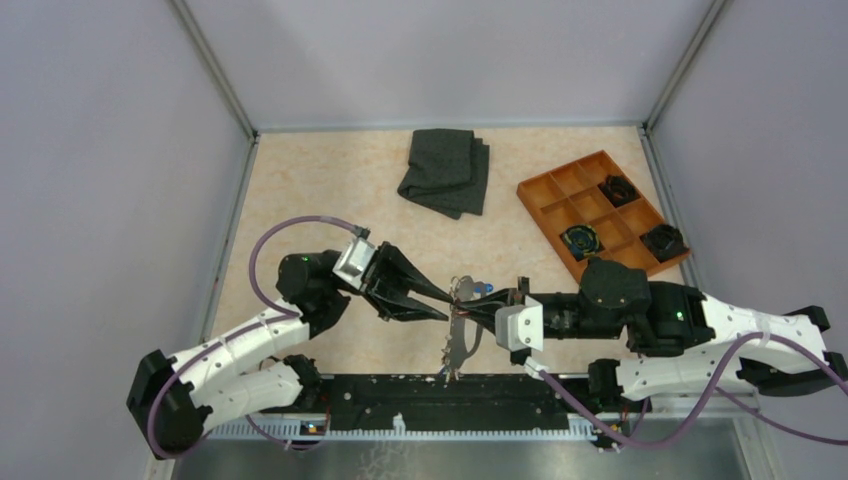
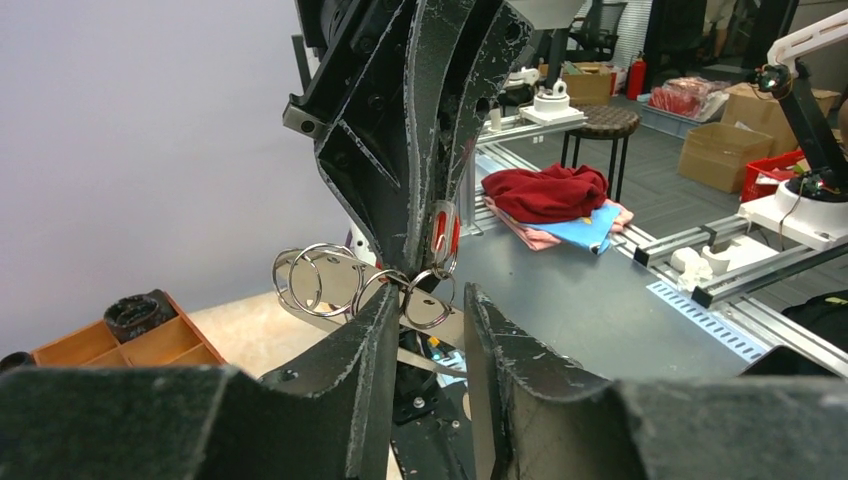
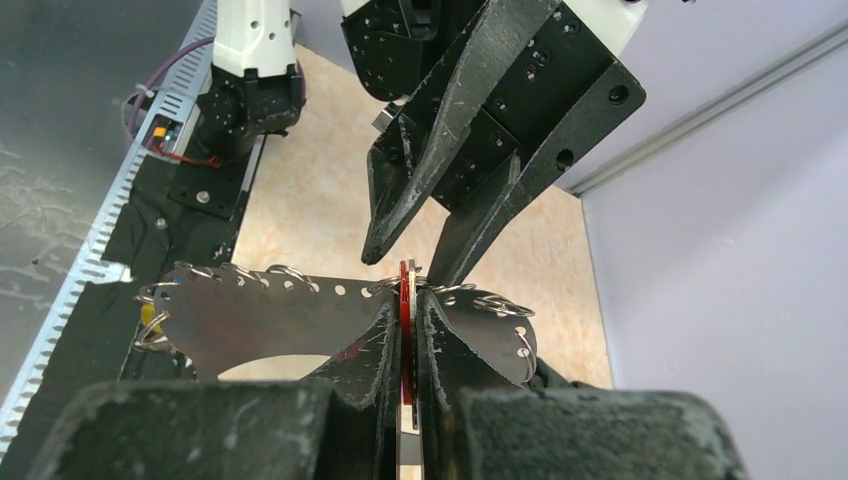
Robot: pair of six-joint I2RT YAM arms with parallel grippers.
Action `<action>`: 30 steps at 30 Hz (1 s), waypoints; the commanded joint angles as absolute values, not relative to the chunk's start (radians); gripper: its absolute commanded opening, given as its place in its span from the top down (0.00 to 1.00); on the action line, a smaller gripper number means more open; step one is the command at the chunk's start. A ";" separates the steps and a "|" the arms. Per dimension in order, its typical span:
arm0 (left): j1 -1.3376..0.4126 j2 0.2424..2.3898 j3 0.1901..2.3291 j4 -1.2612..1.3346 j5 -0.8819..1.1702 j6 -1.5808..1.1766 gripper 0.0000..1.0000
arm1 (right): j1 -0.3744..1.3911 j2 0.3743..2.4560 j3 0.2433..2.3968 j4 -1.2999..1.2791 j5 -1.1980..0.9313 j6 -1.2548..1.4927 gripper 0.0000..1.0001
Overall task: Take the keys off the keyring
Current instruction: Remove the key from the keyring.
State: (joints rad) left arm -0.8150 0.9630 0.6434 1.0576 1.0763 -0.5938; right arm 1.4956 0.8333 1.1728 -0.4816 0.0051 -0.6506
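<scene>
The keyring [image 1: 462, 335] is a pale metal curved band with punched holes and small split rings, held up between the two arms. My right gripper [image 3: 407, 305] is shut on a red-headed key [image 3: 405, 290] that hangs from one ring at the band's edge [image 3: 270, 315]. A blue key head [image 1: 484, 289] shows beside the band. My left gripper [image 2: 432, 300] faces the right one with its jaws apart, one finger either side of a split ring [image 2: 428, 300] and the band [image 2: 335, 285]. Its left finger [image 2: 380, 320] touches that ring. The red key [image 2: 442, 232] sits just above.
A folded dark grey cloth [image 1: 445, 170] lies at the back middle. An orange compartment tray [image 1: 556, 192] with black clumps stands at the back right. Grey walls close in the table on three sides, and a black rail [image 1: 450, 395] runs along the near edge.
</scene>
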 commanded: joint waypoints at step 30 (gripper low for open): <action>-0.820 0.901 0.679 0.691 0.874 -0.578 1.00 | 1.491 0.842 1.203 -0.444 0.116 -0.690 1.00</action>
